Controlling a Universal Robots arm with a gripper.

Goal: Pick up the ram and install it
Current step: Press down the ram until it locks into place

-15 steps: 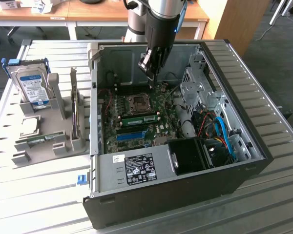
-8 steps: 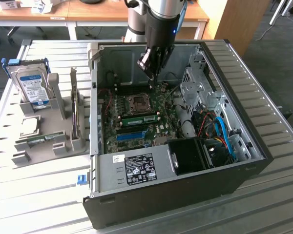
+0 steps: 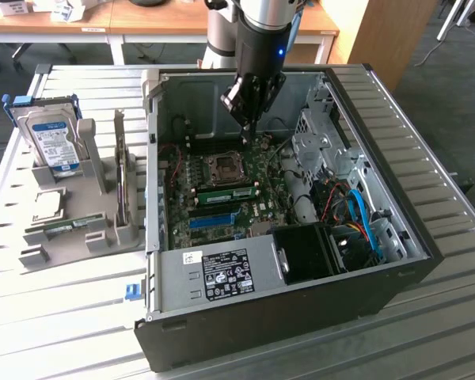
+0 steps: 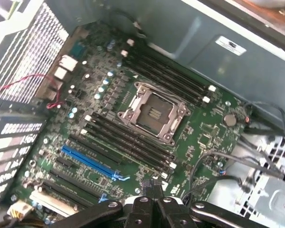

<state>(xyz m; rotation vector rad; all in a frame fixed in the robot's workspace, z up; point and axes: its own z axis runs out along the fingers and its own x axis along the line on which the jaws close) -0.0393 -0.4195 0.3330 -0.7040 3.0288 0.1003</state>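
A ram (image 3: 63, 226), a thin green stick, lies flat in the grey holder (image 3: 99, 237) on the table, at the exterior view's left and outside the computer case. A second green stick (image 3: 224, 192) of the same look stands in a slot just in front of the CPU socket (image 3: 222, 166). My gripper (image 3: 249, 136) hangs inside the open case above the motherboard (image 3: 265, 210), behind the socket and far from the holder. Its dark fingertips (image 4: 147, 186) are pressed together with nothing between them, over the ends of the black memory slots (image 4: 128, 140).
A hard drive (image 3: 51, 138) in a blue frame and a square silver chip (image 3: 51, 204) stand on the holder. Inside the case are the blue slot (image 4: 90, 164), loose cables (image 3: 356, 214), a metal drive cage (image 3: 324, 142) and a black block (image 3: 305, 253). The case walls (image 3: 154, 158) ring the board.
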